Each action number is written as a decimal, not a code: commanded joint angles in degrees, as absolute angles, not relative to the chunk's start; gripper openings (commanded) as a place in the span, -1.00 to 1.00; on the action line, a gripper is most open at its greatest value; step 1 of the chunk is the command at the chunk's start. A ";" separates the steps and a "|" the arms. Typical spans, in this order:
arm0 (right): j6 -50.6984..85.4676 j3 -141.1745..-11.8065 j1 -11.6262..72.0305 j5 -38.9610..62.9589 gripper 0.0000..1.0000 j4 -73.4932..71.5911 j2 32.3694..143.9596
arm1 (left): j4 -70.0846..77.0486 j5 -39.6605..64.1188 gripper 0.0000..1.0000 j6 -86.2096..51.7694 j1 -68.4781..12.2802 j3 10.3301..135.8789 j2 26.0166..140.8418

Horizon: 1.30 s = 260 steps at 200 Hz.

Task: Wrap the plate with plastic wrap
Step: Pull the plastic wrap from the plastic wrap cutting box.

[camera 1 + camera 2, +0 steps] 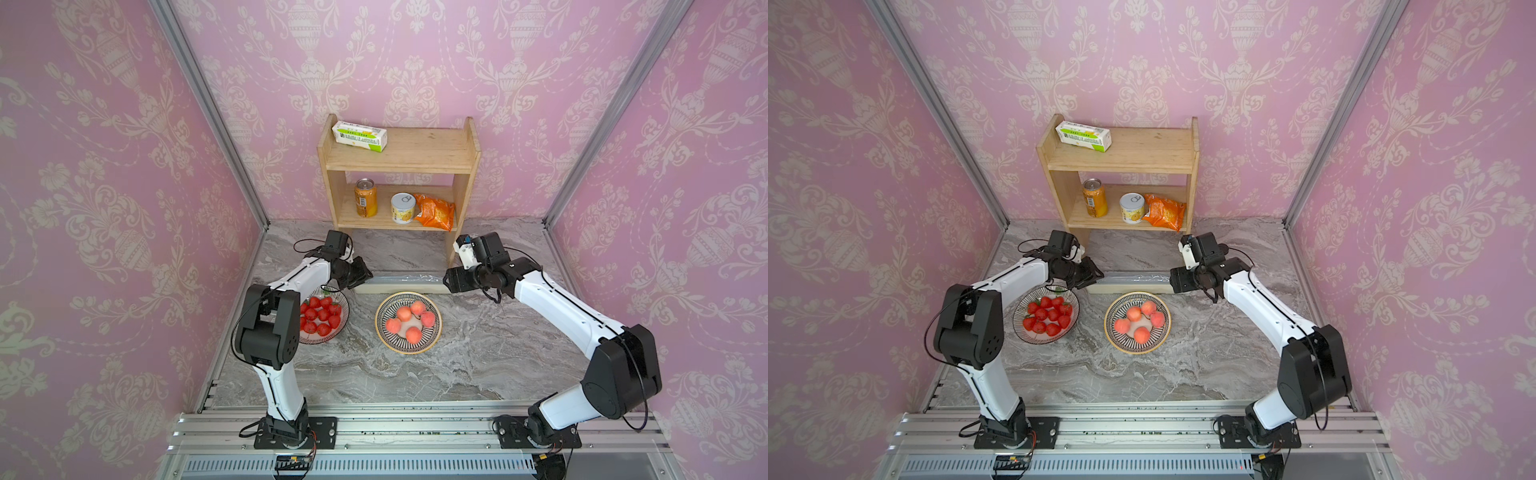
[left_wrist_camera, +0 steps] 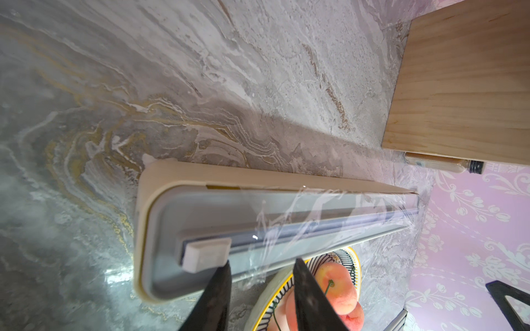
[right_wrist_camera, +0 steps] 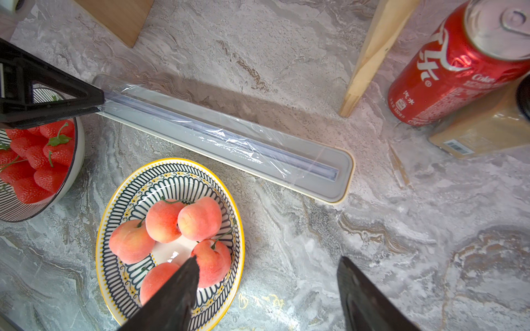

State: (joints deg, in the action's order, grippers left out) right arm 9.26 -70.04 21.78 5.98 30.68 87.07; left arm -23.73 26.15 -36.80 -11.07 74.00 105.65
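Note:
The plate (image 1: 432, 336) is yellow-rimmed with a dark striped pattern and holds several peaches, at mid-table in both top views (image 1: 1160, 334). Just behind it lies the plastic wrap's long cream dispenser box (image 1: 401, 286) with a grey lid. Clear crinkly film (image 3: 229, 137) lies over that lid. My left gripper (image 2: 262, 262) is at the box's left end, jaws apart, with a loose edge of film (image 2: 258, 252) in the gap. My right gripper (image 3: 269, 258) stands open near the box's right end, over bare marble beside the plate (image 3: 238, 229).
A black-rimmed bowl of strawberries (image 1: 322, 318) sits under my left forearm. The wooden shelf (image 1: 399, 160) at the back holds a white-and-green carton (image 1: 359, 136), an orange can (image 1: 365, 198), a tin (image 1: 403, 208) and a snack bag (image 1: 434, 212). A red cola can (image 3: 459, 63) stands by the shelf leg.

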 commanded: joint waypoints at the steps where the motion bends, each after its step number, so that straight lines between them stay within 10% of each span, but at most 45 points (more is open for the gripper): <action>1: 10.90 -68.99 21.73 6.01 0.55 30.11 86.02 | -24.16 23.35 -0.25 -38.15 -11.48 72.77 104.27; 159: 8.43 -68.49 21.75 7.40 0.56 28.66 86.47 | -19.46 24.62 -0.67 -40.87 -12.74 72.58 107.49; 184: 1.93 -70.27 21.84 9.28 0.57 29.08 87.93 | -19.69 23.56 -1.00 -40.36 -12.67 73.19 106.64; 213: -14.04 -71.29 22.12 10.95 0.86 28.87 89.36 | -20.19 22.80 -1.00 -39.74 -12.61 74.61 104.81; 260: -37.51 -70.39 22.19 14.44 0.65 27.08 92.00 | -19.65 25.11 -1.00 -41.26 -12.47 76.80 103.44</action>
